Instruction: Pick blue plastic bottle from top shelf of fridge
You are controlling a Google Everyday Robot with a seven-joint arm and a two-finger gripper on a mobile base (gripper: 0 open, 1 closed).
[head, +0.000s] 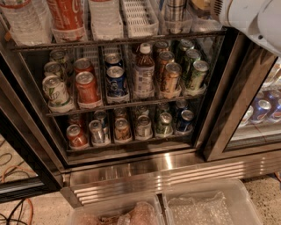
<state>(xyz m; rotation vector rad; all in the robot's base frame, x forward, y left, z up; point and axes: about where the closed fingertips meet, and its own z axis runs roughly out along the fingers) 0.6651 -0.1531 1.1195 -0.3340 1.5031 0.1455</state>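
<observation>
The fridge (pixel 131 169) stands open in front of me. Its top shelf (pixel 131 40) runs along the upper edge of the camera view, with white slotted lane trays (pixel 138 17). The blue plastic bottle (pixel 175 9) stands in a right-hand lane. Only its plaid lower part shows, because the frame's top edge cuts it off. My white arm (pixel 250 19) comes in at the top right, just right of the bottle. The gripper itself is out of view past the top edge.
A red Coca-Cola bottle (pixel 66 15) and a clear water bottle (pixel 22 19) stand on the left of the top shelf. Below are racks of cans and a small brown bottle (pixel 144 72). A silver-grey door frame (pixel 228 101) is on the right. Clear bins (pixel 206 206) sit on the floor.
</observation>
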